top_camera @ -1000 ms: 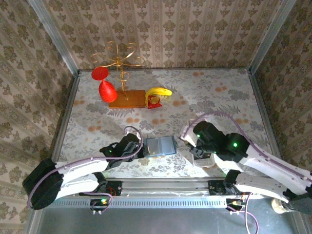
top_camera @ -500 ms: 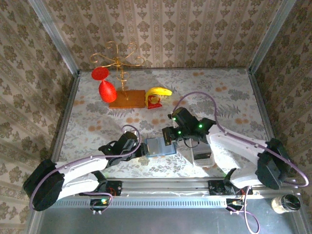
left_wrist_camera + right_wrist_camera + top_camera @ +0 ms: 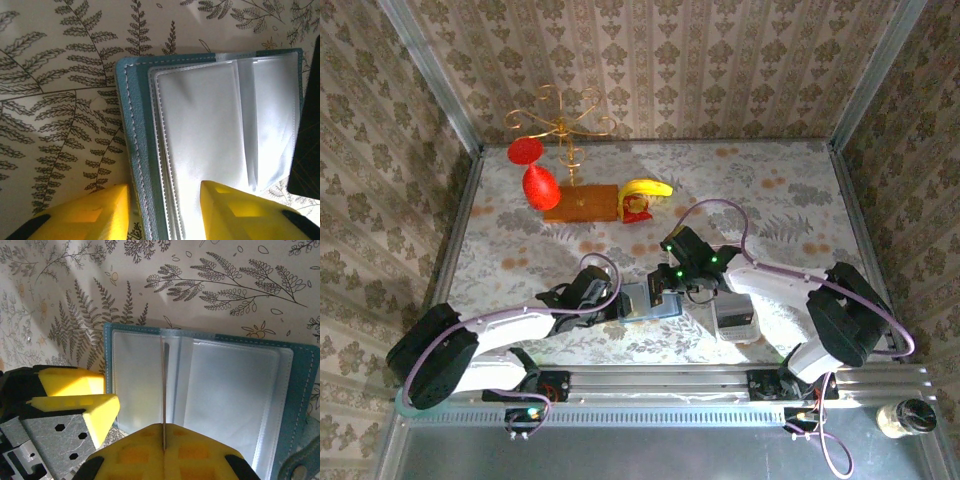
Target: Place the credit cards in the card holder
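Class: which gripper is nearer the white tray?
Right. The right gripper, pinching a credit card, is over the card holder beside the white tray; the left gripper is at the holder's left edge.

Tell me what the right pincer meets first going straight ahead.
Probably the open card holder: the credit card pinched in the right pincer points edge-on at its clear sleeves, depth unclear.

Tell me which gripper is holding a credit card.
The right gripper: its jaws are shut on a credit card, edge-on over the open card holder. The left gripper straddles the holder's edge, holding no card.
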`<state>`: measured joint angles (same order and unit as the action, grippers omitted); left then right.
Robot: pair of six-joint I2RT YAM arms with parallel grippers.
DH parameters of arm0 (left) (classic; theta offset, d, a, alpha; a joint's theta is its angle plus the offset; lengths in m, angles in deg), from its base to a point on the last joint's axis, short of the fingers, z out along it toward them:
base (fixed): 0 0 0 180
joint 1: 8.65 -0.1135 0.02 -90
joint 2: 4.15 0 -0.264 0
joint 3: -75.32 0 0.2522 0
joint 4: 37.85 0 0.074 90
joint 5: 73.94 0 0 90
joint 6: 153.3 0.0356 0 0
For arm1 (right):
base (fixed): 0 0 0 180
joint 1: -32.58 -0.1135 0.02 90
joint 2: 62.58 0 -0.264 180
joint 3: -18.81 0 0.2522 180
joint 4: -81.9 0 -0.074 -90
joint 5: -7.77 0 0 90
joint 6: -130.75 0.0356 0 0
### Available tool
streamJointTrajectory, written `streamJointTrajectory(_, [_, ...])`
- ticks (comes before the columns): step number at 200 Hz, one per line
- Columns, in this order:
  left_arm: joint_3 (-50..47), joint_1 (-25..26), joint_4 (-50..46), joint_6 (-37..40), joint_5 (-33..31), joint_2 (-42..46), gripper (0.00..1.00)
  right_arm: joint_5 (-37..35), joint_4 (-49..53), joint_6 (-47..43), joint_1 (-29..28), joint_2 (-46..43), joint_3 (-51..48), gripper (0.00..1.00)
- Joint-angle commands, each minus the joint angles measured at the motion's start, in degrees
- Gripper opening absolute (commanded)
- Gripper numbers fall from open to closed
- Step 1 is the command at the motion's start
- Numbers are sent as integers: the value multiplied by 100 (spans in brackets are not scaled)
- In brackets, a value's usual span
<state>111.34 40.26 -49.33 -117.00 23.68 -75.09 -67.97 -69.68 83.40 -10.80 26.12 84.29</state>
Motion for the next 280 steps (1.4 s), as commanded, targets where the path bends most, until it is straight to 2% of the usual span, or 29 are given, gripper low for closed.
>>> streamJointTrajectory(1, [148,-37,-37,125,-5,-86,37,147,-236,159,27,178,-75,0])
streamJointTrajectory(35, [85,-22,-62,137,-19,-153,29,183,-367,217,29,295,-110,0])
streamJointTrajectory(85, [42,-13,-158,167,-74,-191,25,270,-560,338,29,380,-211,0])
streamJointTrajectory(280, [-68,40,7,115,-59,-298,17,328,-1071,766,18,513,-555,0])
